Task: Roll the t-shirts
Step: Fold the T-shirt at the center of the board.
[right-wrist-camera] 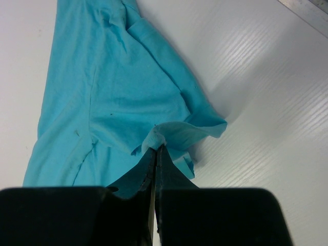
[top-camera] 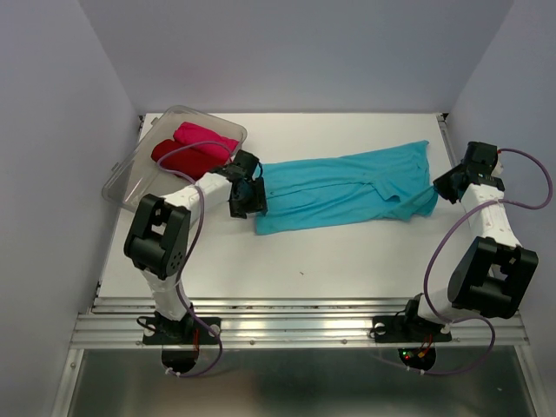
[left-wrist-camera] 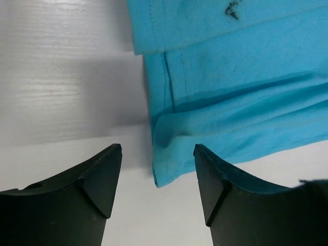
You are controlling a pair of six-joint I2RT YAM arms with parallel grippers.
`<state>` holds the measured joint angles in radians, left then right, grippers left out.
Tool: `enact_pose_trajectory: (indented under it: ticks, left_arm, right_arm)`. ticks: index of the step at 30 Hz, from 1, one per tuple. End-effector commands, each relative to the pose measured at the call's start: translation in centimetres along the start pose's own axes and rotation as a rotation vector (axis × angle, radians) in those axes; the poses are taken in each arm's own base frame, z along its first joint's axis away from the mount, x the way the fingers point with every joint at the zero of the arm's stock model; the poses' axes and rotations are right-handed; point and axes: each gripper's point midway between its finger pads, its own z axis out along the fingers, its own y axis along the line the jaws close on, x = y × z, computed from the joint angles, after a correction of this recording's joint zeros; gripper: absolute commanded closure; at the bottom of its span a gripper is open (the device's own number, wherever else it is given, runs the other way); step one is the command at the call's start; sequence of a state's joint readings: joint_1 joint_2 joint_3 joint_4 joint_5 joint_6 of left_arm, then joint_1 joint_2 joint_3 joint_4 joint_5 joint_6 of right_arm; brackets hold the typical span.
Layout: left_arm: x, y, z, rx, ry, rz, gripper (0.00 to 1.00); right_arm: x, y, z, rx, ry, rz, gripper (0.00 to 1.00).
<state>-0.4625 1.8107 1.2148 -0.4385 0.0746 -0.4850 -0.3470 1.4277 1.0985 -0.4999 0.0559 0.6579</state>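
Observation:
The turquoise t-shirt lies folded lengthwise across the middle of the table. My left gripper is open at its left end; in the left wrist view its folded corner lies between my fingers, untouched. My right gripper is shut on the shirt's right edge, pinching a small fold of cloth at its tips and lifting it slightly. The dark red t-shirt and the magenta-pink t-shirt lie rolled in the clear tub.
The tub stands at the table's back left, just behind my left arm. A metal rail runs along the near edge. Walls close in the left, right and back sides.

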Motion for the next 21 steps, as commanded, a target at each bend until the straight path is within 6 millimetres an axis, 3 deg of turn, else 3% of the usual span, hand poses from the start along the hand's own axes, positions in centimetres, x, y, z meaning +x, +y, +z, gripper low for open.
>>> enact_pose_trajectory:
  ticks: [1, 4, 8, 12, 21]
  left_arm:
    - [-1.2, 0.3, -3.5, 0.007, -0.095, -0.055, 0.34]
    - [-0.2, -0.2, -4.1, 0.062, -0.096, -0.086, 0.45]
    - [2.5, -1.2, -3.6, 0.171, -0.031, -0.130, 0.48]
    - [3.7, -1.1, -2.6, 0.188, -0.002, -0.145, 0.50]
    - [3.7, -1.1, -0.8, 0.188, 0.000, -0.169, 0.51]
  right_arm:
    - [-1.5, 0.5, -0.4, -0.012, -0.042, -0.007, 0.99]
    - [-1.5, 0.5, -0.4, -0.013, -0.041, -0.007, 0.99]
    - [-1.4, 0.7, -0.3, -0.021, -0.033, -0.006, 0.99]
    - [-1.4, 0.7, -0.3, -0.021, -0.031, -0.008, 0.99]
    - [-1.4, 0.6, -0.4, -0.017, -0.034, -0.009, 0.99]
